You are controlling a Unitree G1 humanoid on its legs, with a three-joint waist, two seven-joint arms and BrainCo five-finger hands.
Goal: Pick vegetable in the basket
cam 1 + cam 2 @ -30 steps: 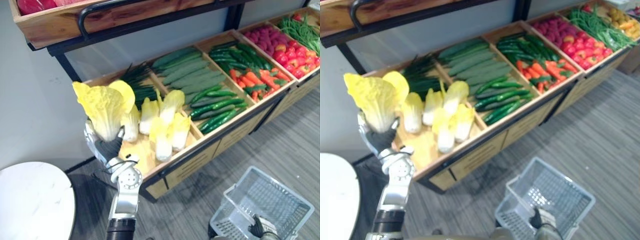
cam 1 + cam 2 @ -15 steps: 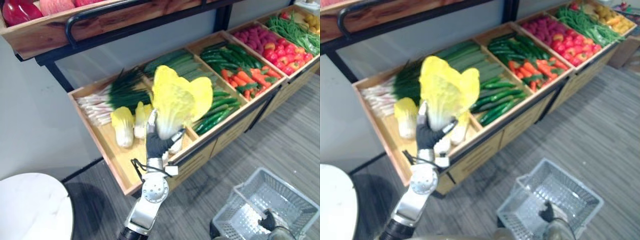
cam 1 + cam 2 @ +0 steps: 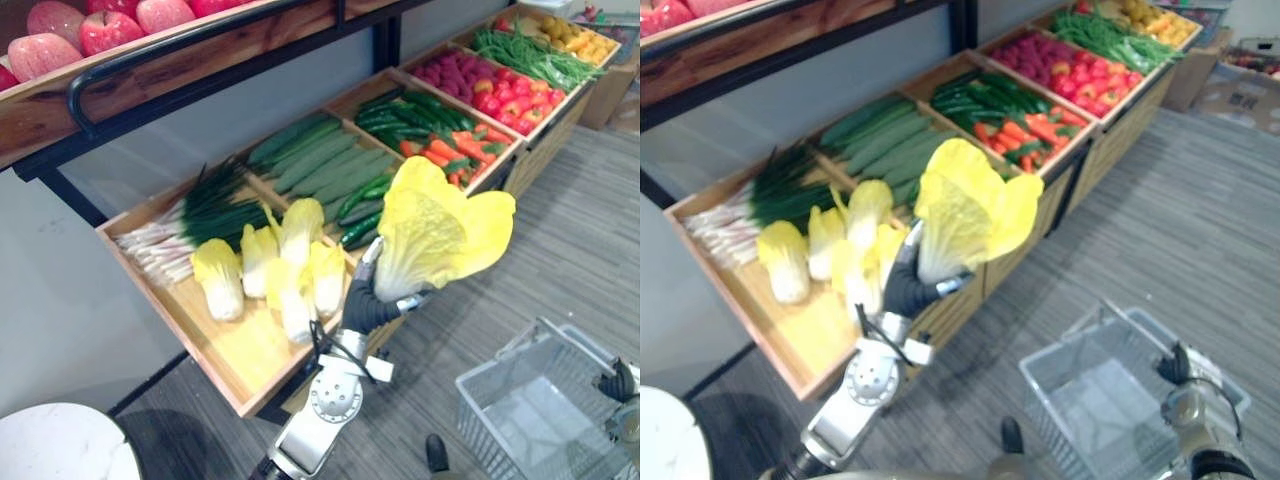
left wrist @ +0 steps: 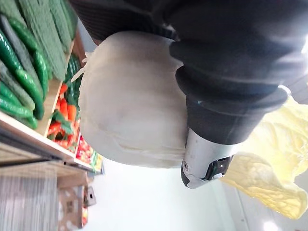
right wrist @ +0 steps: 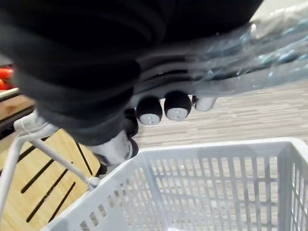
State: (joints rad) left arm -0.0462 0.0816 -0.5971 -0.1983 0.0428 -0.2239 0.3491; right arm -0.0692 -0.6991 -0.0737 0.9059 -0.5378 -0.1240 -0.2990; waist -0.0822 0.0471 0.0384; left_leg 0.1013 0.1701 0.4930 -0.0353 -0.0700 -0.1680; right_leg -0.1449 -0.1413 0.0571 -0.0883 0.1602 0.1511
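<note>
left hand (image 3: 364, 306) curls round the pale base of a yellow cabbage (image 3: 437, 228), held up in front of the wooden tray (image 3: 235, 350). near right, right hand (image 3: 620, 383) grips the grey basket (image 3: 487, 420) by its handle.

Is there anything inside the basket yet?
The basket looks empty: its pale bottom and slotted walls show bare. The corner under the right hand is covered. The cabbage is in the left hand, outside it.
</note>
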